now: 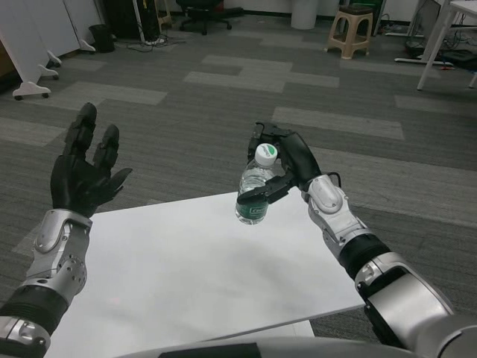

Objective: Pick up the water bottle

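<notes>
Right robot hand [287,165] wraps water bottle [255,188], raised above tabletop [186,276]; keep grip firm, bottle upright. Left robot hand [86,168] spread, empty.

There is one water bottle [256,186] and one white table [186,276]. There are two black hands, the left hand [86,168] and the right hand [287,168]. One stool [352,31] stands far back, and one black office chair [205,13].
</notes>
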{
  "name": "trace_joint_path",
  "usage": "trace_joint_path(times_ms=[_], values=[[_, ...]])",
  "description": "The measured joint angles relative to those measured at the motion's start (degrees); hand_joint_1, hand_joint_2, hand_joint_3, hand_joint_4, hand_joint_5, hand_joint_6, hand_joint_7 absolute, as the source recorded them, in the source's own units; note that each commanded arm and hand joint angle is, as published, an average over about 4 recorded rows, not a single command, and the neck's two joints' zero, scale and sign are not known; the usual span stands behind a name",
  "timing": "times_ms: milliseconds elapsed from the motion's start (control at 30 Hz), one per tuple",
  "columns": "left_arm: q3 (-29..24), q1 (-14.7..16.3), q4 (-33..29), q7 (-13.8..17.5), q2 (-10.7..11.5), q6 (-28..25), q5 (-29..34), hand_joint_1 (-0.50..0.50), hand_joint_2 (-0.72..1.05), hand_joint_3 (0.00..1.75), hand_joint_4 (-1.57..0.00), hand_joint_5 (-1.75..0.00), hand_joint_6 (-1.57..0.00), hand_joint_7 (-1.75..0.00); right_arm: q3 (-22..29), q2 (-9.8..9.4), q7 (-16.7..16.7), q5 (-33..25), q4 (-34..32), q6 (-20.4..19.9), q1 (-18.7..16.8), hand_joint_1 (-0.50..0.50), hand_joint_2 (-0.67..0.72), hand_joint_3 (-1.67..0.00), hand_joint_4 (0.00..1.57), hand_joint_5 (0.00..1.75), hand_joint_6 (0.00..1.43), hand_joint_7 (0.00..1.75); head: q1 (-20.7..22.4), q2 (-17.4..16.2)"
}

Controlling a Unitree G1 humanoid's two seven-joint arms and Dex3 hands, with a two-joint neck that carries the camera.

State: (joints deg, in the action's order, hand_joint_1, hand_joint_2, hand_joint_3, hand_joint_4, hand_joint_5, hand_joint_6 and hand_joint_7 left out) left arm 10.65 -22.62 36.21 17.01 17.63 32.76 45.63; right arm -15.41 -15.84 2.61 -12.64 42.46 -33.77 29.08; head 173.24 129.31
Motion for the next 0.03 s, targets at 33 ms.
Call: trace_joint_path(times_ms=[33], values=[[0.0,0.2,-0.2,0.1,0.1,-0.3,0.0,-0.5,0.52,0.26,0.0,0.0,0.0,0.0,0.1,-0.02,0.0,0.0,0.0,0.0,0.0,0.28,-0.16,-0.4,1.17,1.75,0.77,1.68,0.0,0.0]])
